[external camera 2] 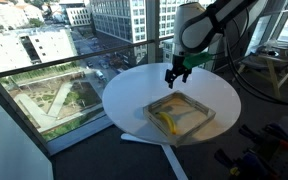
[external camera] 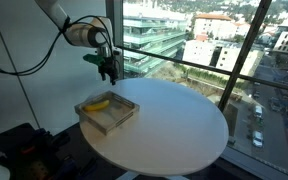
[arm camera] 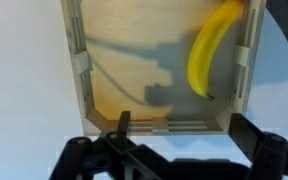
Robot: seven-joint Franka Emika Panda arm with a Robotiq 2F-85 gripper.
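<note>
Over the round white table (external camera: 179, 125) hangs the gripper (external camera: 108, 68), up in the air and touching nothing. In the wrist view its jaws are spread apart w/ nothing btwn them. It is also seen in an exterior view (external camera 2: 176, 72).

Below and just beside it sits a shallow wooden tray (external camera: 121, 119), flat on the table. The banana (external camera: 98, 102) lies inside, alongside one wall. In the wrist view the banana (arm camera: 212, 55) runs close to the tray's right-hand wall, and the rest of the tray floor (arm camera: 124, 50) is bare wood w/ the arm's shadow across it. The low tray walls are the only raised thing btwn gripper and banana.

Both exterior views show the tray close to the table rim on one side. In an exterior view the tray (external camera 2: 198, 104) takes a modest part of the tabletop (external camera 2: 129, 95), and wide white surface lies open toward the window. The window (external camera: 214, 40), w/ dark frames, stands just beyond the table edge, close behind the gripper. Dark cables (external camera: 14, 70) hang along the wall at the arm's side. Dark gear lies on the floor (external camera 2: 259, 150) near the table foot, well apart from the gripper.
</note>
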